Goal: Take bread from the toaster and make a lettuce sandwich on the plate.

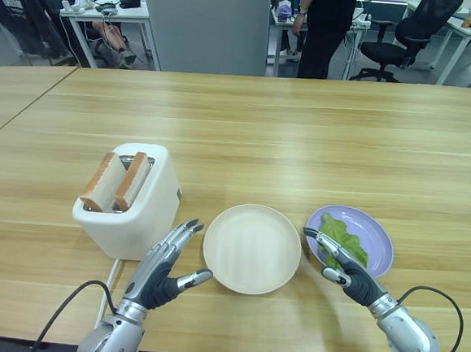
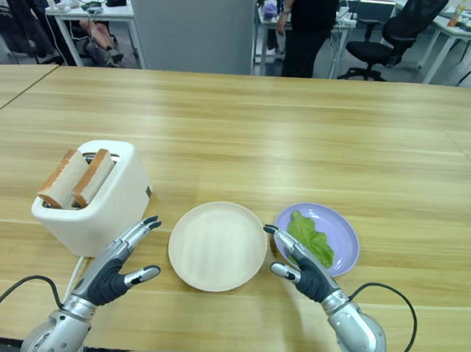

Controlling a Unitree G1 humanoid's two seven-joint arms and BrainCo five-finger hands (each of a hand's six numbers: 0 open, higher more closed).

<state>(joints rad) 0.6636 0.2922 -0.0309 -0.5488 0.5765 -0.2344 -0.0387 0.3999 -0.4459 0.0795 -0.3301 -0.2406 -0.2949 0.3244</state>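
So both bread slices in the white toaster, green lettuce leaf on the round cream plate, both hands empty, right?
No. The green lettuce leaf lies on the round purple plate, not the round cream plate; the left eye view shows it. Bread slices in the white toaster, left hand and right hand empty: correct.

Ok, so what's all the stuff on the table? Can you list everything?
toaster: one, white, left side of the table
bread: two slices, pale with brown crusts, standing in the toaster's slots
cream plate: one, middle, near the front edge
purple plate: one, right of the cream plate
lettuce: one leaf, green, lying on the purple plate
table: one, light wood, under everything
left hand: one, grey and black, open, just in front of the toaster
right hand: one, grey and black, open, at the purple plate's near edge
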